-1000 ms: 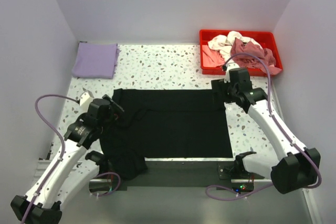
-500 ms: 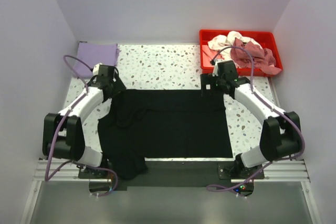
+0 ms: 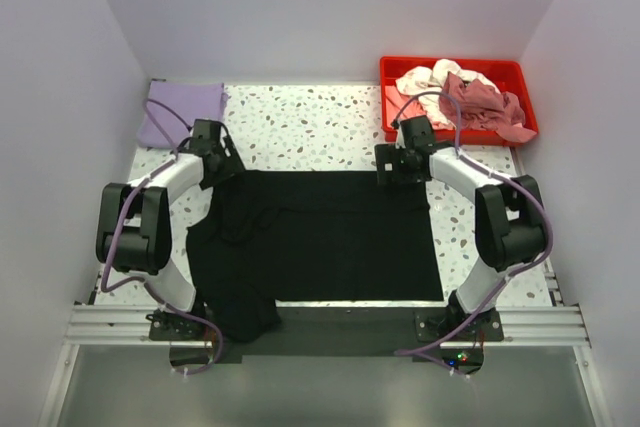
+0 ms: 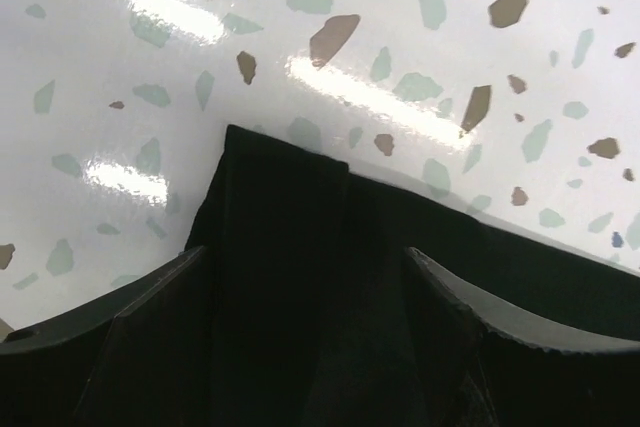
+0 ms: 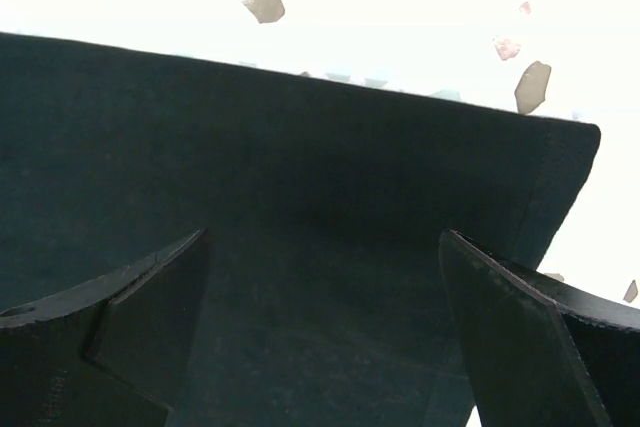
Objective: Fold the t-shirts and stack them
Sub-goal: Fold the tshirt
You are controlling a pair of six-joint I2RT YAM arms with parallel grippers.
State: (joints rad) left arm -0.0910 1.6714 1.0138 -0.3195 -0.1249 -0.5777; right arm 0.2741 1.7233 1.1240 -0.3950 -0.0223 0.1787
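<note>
The counter point(image 3: 300, 127) is carrying the black t-shirt point(image 3: 330, 237), which is lying flat with its long axis running left to right. You are straddling the two corners of its far edge, and the cloth is running back toward the bases. Your left fingers point(image 4: 120, 337) and right fingers point(image 5: 130, 317) are standing apart, clamping nothing. Since a second ago, both are reaching farther out and the left pair is narrowing.

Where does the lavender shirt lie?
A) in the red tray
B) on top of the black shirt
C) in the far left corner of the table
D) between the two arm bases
C: the lavender shirt lies flat in the far left corner, apart from the black shirt and the red tray.
</note>
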